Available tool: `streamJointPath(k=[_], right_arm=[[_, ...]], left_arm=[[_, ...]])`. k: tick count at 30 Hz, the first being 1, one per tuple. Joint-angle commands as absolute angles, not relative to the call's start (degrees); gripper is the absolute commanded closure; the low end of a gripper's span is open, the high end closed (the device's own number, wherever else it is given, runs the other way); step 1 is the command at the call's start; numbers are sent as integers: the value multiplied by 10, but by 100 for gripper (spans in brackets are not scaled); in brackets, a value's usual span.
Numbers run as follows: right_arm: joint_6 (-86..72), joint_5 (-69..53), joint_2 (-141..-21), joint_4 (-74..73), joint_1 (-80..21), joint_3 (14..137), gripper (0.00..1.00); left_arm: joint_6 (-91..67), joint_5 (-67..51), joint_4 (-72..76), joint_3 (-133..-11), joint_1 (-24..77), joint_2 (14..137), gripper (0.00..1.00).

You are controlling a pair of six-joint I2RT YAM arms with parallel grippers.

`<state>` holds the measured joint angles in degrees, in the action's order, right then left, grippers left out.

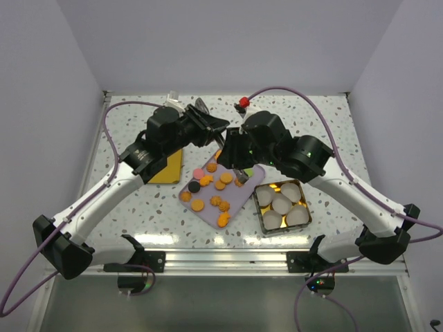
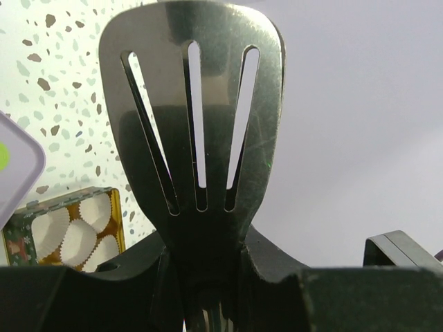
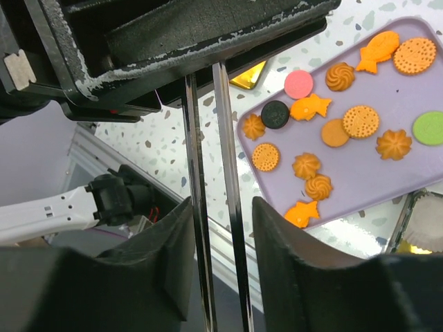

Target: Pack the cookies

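While both arms meet above the tabletop [image 1: 138, 207], a lavender tray [image 1: 235, 200] lies beside a gold tin [image 1: 257, 204] of paper cups [image 1: 282, 204]. The left claw [image 2: 204, 252] clamps a pair of slotted tongs [image 2: 169, 104] at its neck; the right claw [image 3: 221, 235] sits narrow around two thin rods, probably its handle. The cookies [image 1: 220, 185] lie on the tray. Release one grip only when the other is firm, then close the tongs around a cookie.

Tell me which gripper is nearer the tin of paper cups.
Right. The right gripper hovers over the tray's far end, just beyond the tin; the left gripper is farther back, past the tray's far edge.
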<state>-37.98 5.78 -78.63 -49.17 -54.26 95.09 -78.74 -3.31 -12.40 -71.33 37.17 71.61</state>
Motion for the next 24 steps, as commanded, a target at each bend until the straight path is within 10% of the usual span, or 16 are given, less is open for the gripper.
streamJointPath(k=[1,5,18,24], right_arm=[[-389,50,-788,-475,-541,952,65],[-390,56,-784,-476,-542,946,75],[-372,120,-787,-531,-541,971,81],[-356,154,-787,-585,-540,986,81]], left_arm=[[-778,-18,-89,-716,374,698,100],[-770,-6,-110,-722,374,688,90],[-736,20,-206,-714,374,637,10],[-700,76,-355,-705,371,580,5]])
